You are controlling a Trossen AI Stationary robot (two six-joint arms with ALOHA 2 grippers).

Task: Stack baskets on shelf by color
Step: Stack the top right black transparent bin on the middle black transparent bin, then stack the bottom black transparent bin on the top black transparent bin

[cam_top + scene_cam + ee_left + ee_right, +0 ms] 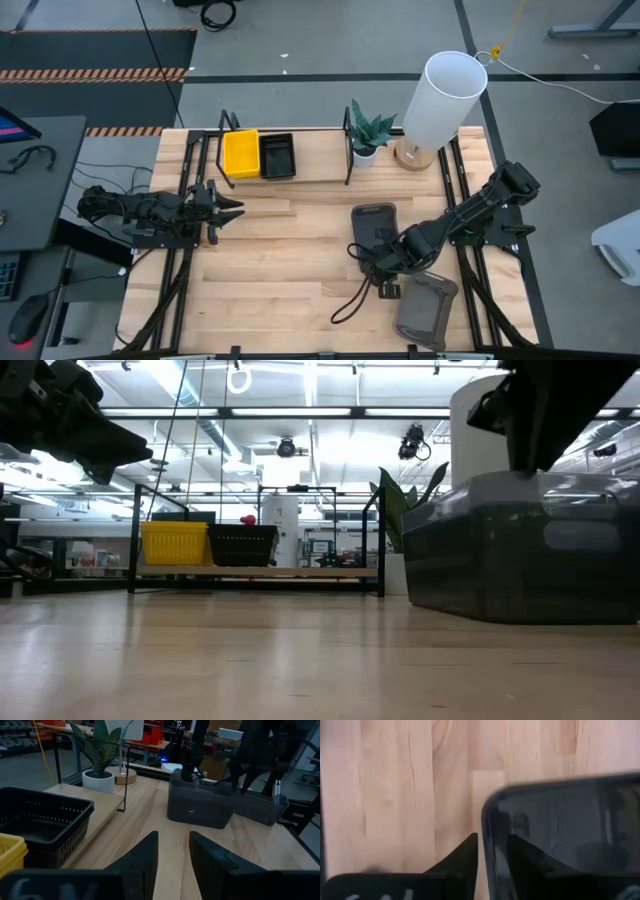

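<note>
Two dark grey baskets with rounded corners are on the table's right half. One (374, 228) sits mid-table; the other (430, 310) rests on its base by the near edge. A yellow basket (240, 152) and a black basket (277, 155) stand side by side on the light-wood shelf (315, 160) along the far edge. My right gripper (385, 268) is at the near end of the mid-table grey basket and part open. My left gripper (232, 210) hovers open over the table's left side, in front of the shelf, holding nothing. My right gripper (492, 840) is parted over the grey basket's wall at its rim (486, 820), just beside a rounded corner at the near end. One finger is inside the basket and one outside. The fingers come from above, pointing down. In the left wrist view the basket (200, 802) stands level on the table.
A potted plant (367, 135) and a white cylinder lamp (445, 100) stand at the shelf's right end. Black upright rails (348, 150) frame the shelf. A black cable (350, 300) loops on the table near my right gripper. Bare wood lies in the middle between the arms.
</note>
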